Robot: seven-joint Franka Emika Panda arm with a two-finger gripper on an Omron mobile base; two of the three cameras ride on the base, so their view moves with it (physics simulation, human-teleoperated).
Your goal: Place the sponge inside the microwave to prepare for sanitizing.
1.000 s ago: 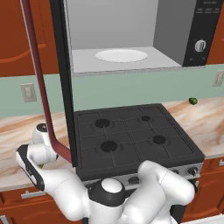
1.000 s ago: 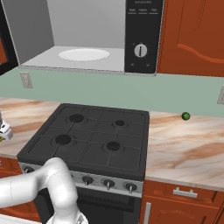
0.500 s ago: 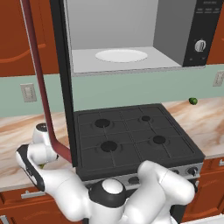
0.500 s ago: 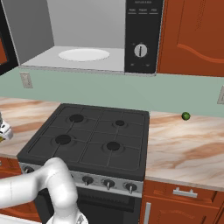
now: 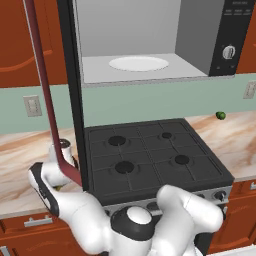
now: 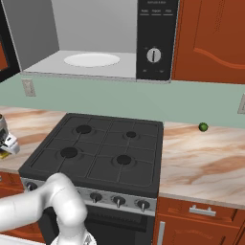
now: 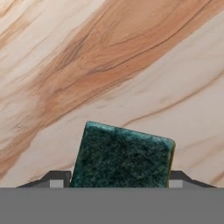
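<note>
The sponge [image 7: 122, 157], dark green scrub side up with a yellow edge, lies on the marbled counter in the hand view. My gripper [image 7: 116, 180] is shut on the sponge, one finger tip against each of its long sides. In the right base view the gripper [image 6: 5, 143] is low over the counter left of the stove, a bit of yellow sponge [image 6: 4, 154] under it. In the left base view the hand [image 5: 62, 150] is partly hidden behind the door's dark red handle [image 5: 47, 100]. The microwave [image 5: 227, 40] stands open above, with its white plate [image 5: 139, 63] on the grey floor.
The microwave door [image 5: 75, 100] swings out to the left, hanging over the stove's left edge beside my hand. A black stove [image 6: 103, 148] fills the middle. A small green ball [image 6: 203, 127] rests on the right counter. Wood cabinets [image 6: 210, 38] flank the microwave.
</note>
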